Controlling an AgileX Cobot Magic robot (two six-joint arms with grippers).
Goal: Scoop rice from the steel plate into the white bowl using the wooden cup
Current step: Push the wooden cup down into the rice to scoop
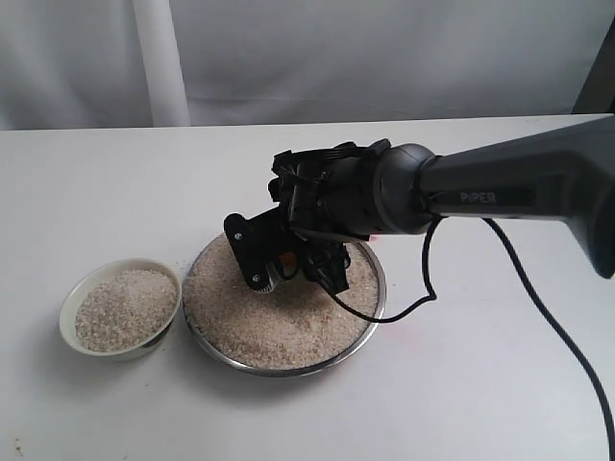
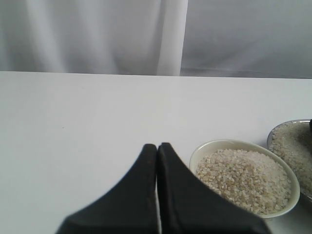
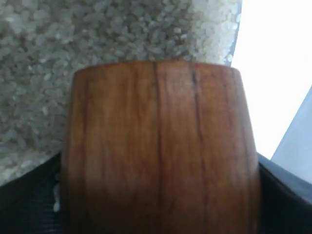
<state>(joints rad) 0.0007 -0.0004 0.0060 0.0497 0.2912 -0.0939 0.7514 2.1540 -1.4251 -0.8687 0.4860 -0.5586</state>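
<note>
- The right gripper (image 1: pixel 293 271) is held low over the steel plate (image 1: pixel 288 369), and is reached in from the right side of the exterior view
- The wooden cup (image 3: pixel 158 146) is clamped by this gripper: in the right wrist view its black fingers (image 3: pixel 24 204) are pressed against both sides of the cup
- In the exterior view the cup is almost wholly hidden by the gripper, and only a small reddish patch is seen between the fingers
- The far edge of the cup is pointed toward the rice (image 1: pixel 279 327) in the plate; whether the grains are touched cannot be told
- The plate is filled with rice nearly to its rim and is set near the middle of the white table (image 1: pixel 461 394)
- The white bowl (image 1: pixel 69 309) is placed just beside the plate, on its left in the exterior view; whether the two rims touch cannot be told
- A heap of rice is held in the bowl
- The left gripper (image 2: pixel 157 148) is seen in the left wrist view with its two dark fingers pressed together and nothing between them
- It is held over the bare table, near the bowl
- A black cable (image 1: pixel 538 298) is trailed from the right arm across the table
- A white curtain (image 1: pixel 384 58) is hung behind the table
</note>
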